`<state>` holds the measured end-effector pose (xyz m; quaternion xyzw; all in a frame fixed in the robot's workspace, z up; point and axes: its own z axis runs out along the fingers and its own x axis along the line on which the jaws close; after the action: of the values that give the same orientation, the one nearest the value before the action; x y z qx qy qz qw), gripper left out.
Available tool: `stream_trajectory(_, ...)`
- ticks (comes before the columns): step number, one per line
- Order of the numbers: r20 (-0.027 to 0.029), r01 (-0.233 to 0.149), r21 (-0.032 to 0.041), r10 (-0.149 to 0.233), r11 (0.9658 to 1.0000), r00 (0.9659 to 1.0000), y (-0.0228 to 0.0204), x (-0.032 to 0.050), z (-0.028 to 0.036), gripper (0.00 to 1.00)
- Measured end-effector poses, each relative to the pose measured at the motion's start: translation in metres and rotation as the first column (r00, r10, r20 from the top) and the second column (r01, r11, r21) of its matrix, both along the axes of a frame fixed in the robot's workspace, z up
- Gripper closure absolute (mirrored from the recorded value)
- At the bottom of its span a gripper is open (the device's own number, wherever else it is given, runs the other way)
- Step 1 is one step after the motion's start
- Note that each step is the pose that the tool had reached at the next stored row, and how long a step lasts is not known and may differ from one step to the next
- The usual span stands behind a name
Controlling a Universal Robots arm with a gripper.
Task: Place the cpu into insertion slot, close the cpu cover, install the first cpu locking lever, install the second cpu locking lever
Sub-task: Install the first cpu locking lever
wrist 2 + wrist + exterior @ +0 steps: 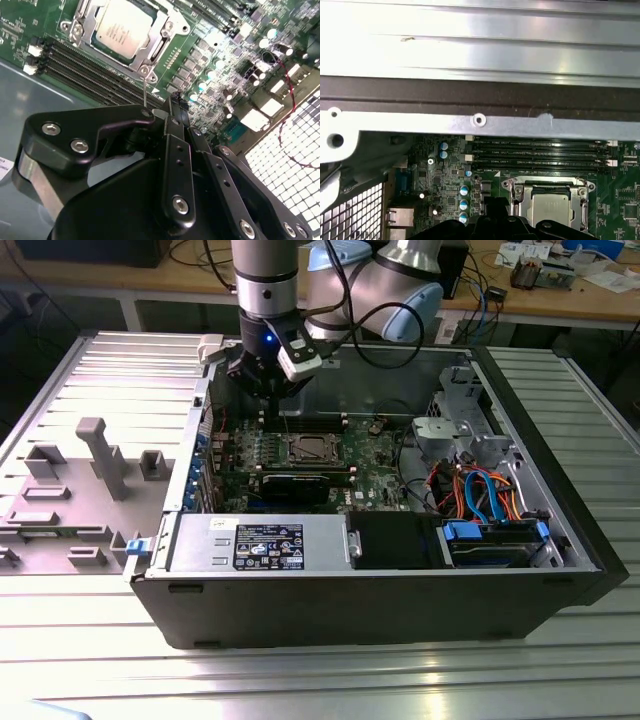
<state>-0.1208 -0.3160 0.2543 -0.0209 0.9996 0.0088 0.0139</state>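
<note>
One arm: the arm [266,280] is reaching down into the open computer case [350,605], which is sitting on a ribbed metal table [320,680]
Gripper: the gripper [266,392] is hanging over the green motherboard [375,468], close to the case's far wall as the exterior view is showing it
Jaws: in the second wrist view the black fingers [177,150] are looking drawn together at their tips, with nothing showing between them
Cpu: the cpu [122,27] is lying flat with its silver top facing up, out ahead of the jaws and below their tips, well apart from them
Axis: being square, the chip is showing no long axis; its edges are running in line with the long black memory slots [85,65] just beside it
Insertion slot: the insertion slot [305,449] is holding the cpu and sitting mid-board, beyond the jaws toward the case's near wall
Cpu cover: the cpu cover [161,47] is lying down over the chip, its frame surrounding the silver top, which is showing through the central window
Rod: a thin wire rod [145,90] is standing between the cover's corner and the jaws, running from the corner screw toward the gripper's body; whether it is touching the gripper I cannot tell
</note>
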Motion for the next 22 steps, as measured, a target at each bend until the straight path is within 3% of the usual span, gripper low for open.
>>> stream_trajectory(6,0.0031,-0.004,-0.0008,0.004,1.0000,1.0000,0.0055,0.0003,0.0000,0.89)
stream_trajectory(14,0.0126,-0.004,-0.0017,0.004,1.0000,0.9999,0.0061,0.0066,-0.0001,0.89)
stream_trajectory(22,0.0153,-0.004,-0.0030,0.004,1.0000,0.9999,0.0061,0.0193,-0.0006,0.89)
